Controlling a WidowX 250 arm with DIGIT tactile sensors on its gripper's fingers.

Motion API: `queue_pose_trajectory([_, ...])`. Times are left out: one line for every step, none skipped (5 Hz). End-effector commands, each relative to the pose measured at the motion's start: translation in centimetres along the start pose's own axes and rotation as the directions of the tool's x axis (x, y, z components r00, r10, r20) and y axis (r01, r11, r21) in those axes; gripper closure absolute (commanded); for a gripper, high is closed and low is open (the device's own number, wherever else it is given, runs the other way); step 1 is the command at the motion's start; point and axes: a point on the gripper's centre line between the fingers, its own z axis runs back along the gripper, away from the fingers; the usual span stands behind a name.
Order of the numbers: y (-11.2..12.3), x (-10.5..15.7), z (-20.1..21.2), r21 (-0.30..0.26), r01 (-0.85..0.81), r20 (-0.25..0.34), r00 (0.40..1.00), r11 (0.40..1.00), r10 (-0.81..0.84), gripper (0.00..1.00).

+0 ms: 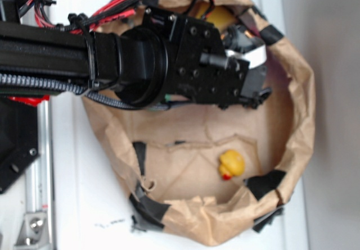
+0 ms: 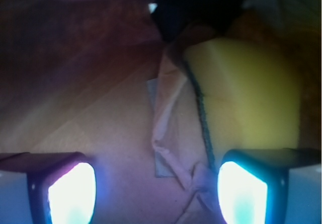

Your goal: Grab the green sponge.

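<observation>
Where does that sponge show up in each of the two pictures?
Exterior: only a yellowish sliver of the sponge shows at the top of the brown paper basin, mostly hidden behind the black arm.
Wrist: the sponge fills the upper right, its dark edge facing left, just beyond the right one of the open jaws.
Shared landmark: the crumpled brown paper.

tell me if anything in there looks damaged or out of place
The brown paper bin is crumpled, torn along its floor and patched with black tape. A yellow rubber duck sits alone on its floor. The sponge lies wedged against the wall, beyond the open gripper.
</observation>
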Motion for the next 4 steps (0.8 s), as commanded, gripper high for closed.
queue_pose_trajectory([2.8,3.6,1.1,-0.034,-0.017,0.001,1.000,0.999,0.017,0.00])
queue_pose_trajectory([2.9,2.9,2.3,-0.047,-0.013,-0.010,1.000,0.999,0.013,0.00])
queue_pose_trajectory([3.2,2.3,5.2,-0.102,-0.022,-0.019,1.000,0.995,0.021,0.00])
queue_pose_trajectory([4.4,0.9,6.1,-0.061,-0.030,-0.002,1.000,0.998,0.029,0.00])
